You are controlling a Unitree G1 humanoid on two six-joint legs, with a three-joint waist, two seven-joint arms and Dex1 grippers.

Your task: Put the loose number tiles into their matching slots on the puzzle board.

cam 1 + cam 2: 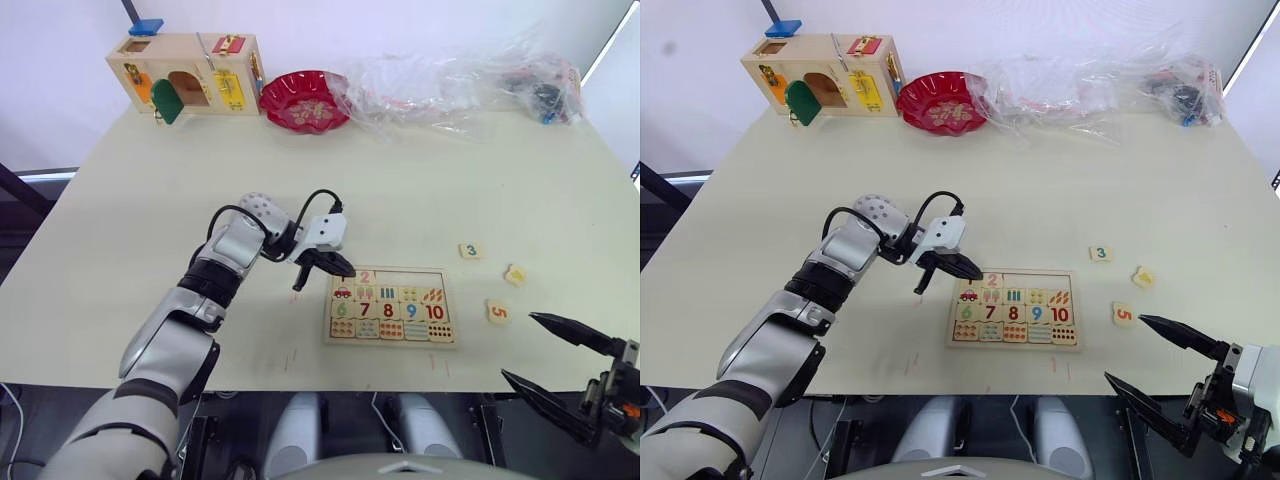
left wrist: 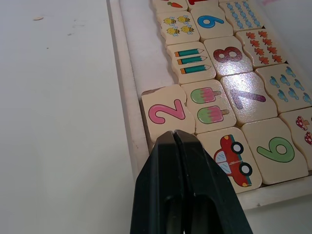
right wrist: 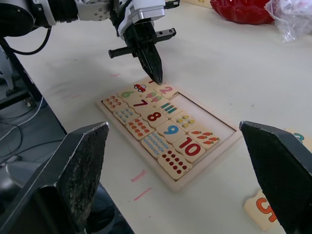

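At the near right edge of the table (image 1: 150,190), the right gripper (image 1: 555,352) hangs just off the table with its two black fingers spread wide apart, gripping nothing. Just beyond it on the tabletop lie three loose tiles: the 5 tile (image 1: 498,311) nearest, a tilted tile (image 1: 515,274) a little farther whose digit cannot be read, and the 3 tile (image 1: 470,250) farthest, all apart from one another and to the right of the board (image 1: 391,343). The board lies flat near the table's front edge, at the middle. Its lower rows are full of picture tiles, numbers 6 to 10 and dot tiles. In the recessed top slot strip (image 1: 415,277), the 2 tile (image 2: 166,113) sits slightly crooked near the left end, with the 1 tile between it and the frame; the strip to its right is bare. The left gripper (image 2: 174,136) has its fingers pressed together, clasping nothing, tips at the near edge of the 2 tile above the board's top left corner. Along the far edge stand a wooden latch box (image 1: 187,72), a red bowl (image 1: 304,100) and crumpled clear plastic bags (image 1: 460,85).
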